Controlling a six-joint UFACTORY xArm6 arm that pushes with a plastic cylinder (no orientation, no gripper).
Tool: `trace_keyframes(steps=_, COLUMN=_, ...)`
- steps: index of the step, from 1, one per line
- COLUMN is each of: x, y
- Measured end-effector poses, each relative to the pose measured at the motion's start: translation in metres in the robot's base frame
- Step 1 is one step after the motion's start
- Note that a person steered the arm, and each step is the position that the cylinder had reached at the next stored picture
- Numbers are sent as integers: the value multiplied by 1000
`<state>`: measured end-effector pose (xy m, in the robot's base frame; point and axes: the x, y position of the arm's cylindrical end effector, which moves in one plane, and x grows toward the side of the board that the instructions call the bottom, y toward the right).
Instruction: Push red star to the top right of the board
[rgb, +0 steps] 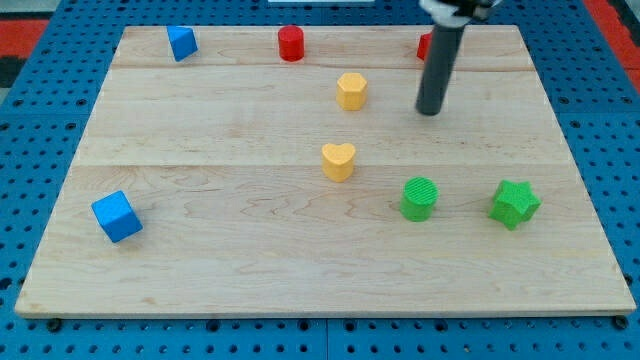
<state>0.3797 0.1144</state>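
Observation:
A red block (425, 46), mostly hidden behind my rod, sits near the top edge of the board, right of centre; its shape cannot be made out. My tip (430, 111) moves across the board just below that block, to the right of the yellow hexagon block (351, 90). A red cylinder (291, 43) stands at the top centre.
A yellow heart block (339, 160) lies at the board's middle. A green cylinder (420, 198) and a green star (514, 203) sit at the lower right. A blue block (182, 42) is at the top left, a blue cube (117, 216) at the lower left. The wooden board (250, 270) lies on blue pegboard.

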Motion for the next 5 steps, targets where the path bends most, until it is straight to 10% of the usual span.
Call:
trace_keyframes(steps=4, x=211, y=-185)
trace_keyframes(steps=5, x=204, y=-282)
